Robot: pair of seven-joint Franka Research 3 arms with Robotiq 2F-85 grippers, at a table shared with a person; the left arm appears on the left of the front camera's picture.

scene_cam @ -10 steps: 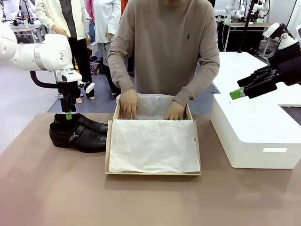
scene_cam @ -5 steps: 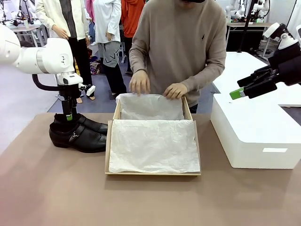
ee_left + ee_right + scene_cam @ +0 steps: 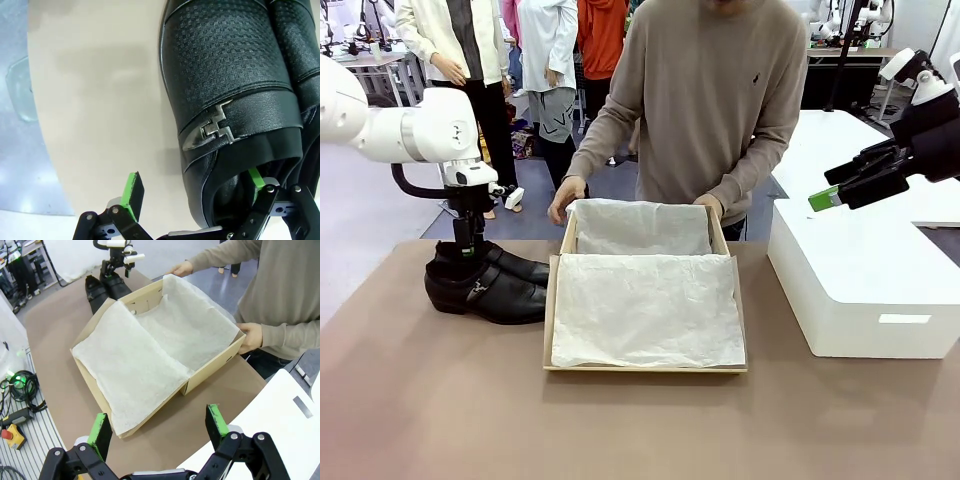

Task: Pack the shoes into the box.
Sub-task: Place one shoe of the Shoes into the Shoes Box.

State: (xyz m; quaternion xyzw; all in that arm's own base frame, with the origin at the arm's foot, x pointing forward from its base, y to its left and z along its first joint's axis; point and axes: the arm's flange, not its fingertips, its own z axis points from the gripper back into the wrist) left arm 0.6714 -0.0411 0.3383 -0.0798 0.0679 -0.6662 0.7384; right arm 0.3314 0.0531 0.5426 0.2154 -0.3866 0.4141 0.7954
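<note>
Shoes (image 3: 485, 280) on desk (image 3: 440, 400) just left of box (image 3: 552, 310). Left claw (image 3: 193, 179) spread, straddling one heel wall, one finger (image 3: 254, 175) inside. Right claw (image 3: 827, 197) spread, well clear. Risk: thin pinch on glossy leather slips, shoe swings on lift, clips box wall or person's hand (image 3: 565, 197).

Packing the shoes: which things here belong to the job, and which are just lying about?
Job: shoes; box; tissue paper lining it; left gripper, open astride one shoe's heel wall.
Lying about: big white box at the right; right gripper, open, up near it.
</note>
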